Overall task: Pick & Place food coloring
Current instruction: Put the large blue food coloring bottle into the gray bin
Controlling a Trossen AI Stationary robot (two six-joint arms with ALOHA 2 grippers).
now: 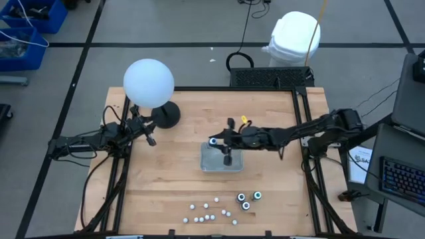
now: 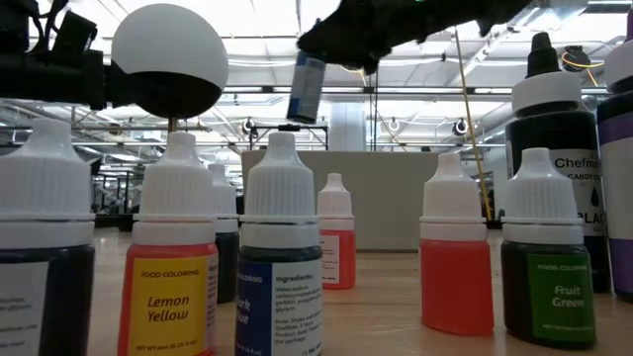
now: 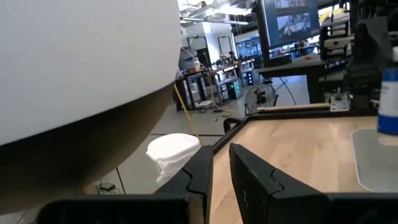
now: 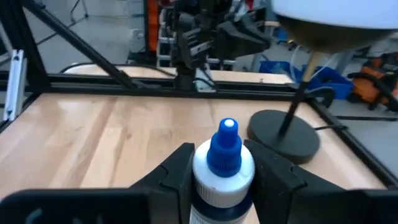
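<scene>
Right gripper (image 4: pixel 217 171): fingers clamped on a blue-capped food coloring bottle (image 4: pixel 222 165), held above the clear tray (image 1: pixel 222 159).
Left gripper (image 3: pixel 221 171): waiting by the lamp (image 1: pixel 149 83), fingers nearly shut, empty.
Progress: tray looks empty; remaining bottles (image 1: pixel 240 197) along the bench's (image 1: pixel 172 172) front edge.

Both arms are dark, near black, built of slim jointed segments with black cables looped along them, thickest near their bases at the worktop's (image 1: pixel 166 159) side rails. The right arm carries a small yellow mark near its wrist, perhaps a tag or clip; the high view is too coarse to tell. The left hand (image 3: pixel 221 163) has two matte black, angular fingers with stepped inner faces. The right hand (image 4: pixel 222 163) has broad, dark fingers.
</scene>
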